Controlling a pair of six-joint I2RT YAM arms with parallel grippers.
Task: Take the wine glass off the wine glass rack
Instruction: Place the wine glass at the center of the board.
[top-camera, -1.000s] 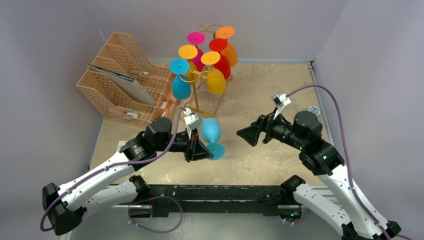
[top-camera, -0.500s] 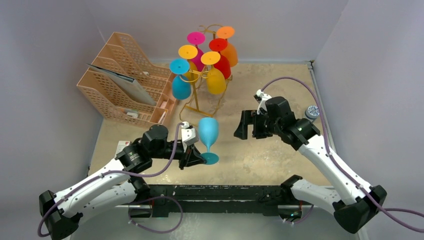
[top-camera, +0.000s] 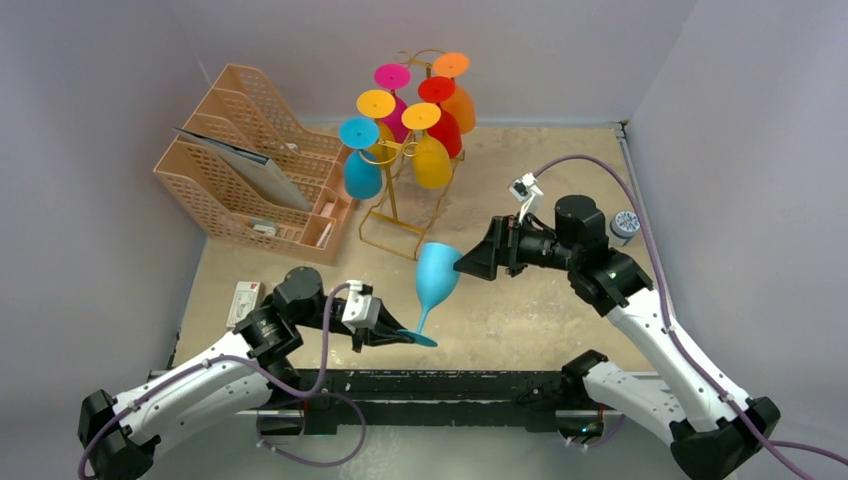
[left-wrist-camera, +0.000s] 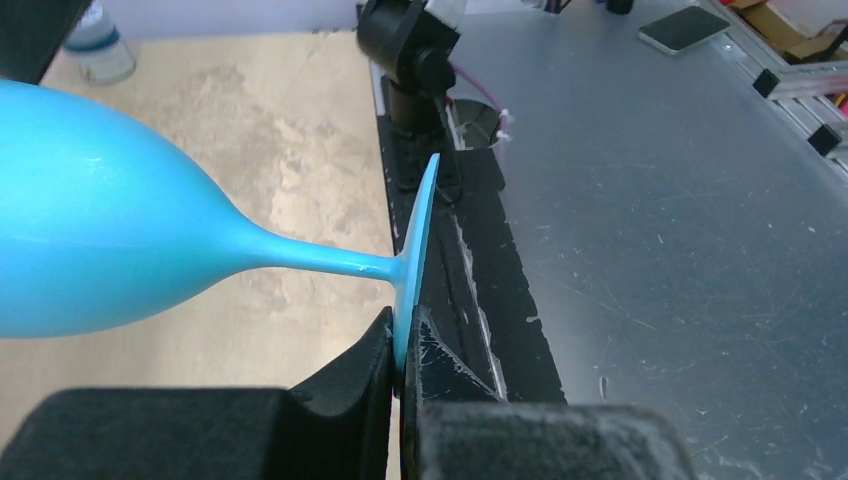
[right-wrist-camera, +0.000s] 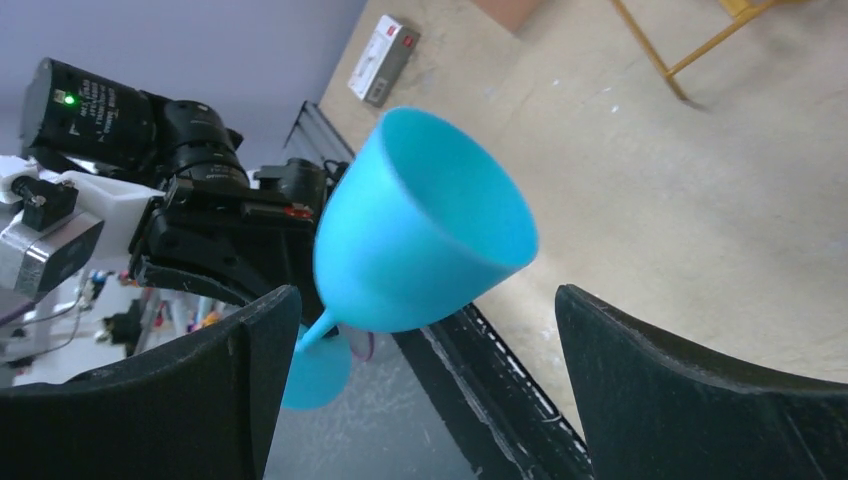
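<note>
The left tool (top-camera: 390, 337) pinches the blue wine glass (top-camera: 436, 277) by its foot — right tool (top-camera: 466, 265) spread wide nearby.

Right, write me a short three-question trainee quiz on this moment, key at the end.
1. True or false: the blue wine glass hangs from the wine glass rack.
2. Which part of the glass do the fingers of the left gripper pinch? A: the bowl. B: the middle of the stem. C: the edge of the foot.
3. Fill in the blank: the fingers of the right gripper stand ___, one on each side of the glass's bowl.

Key: 1 false, it is off the rack and tilted above the table. 2 C. 3 open.
</note>
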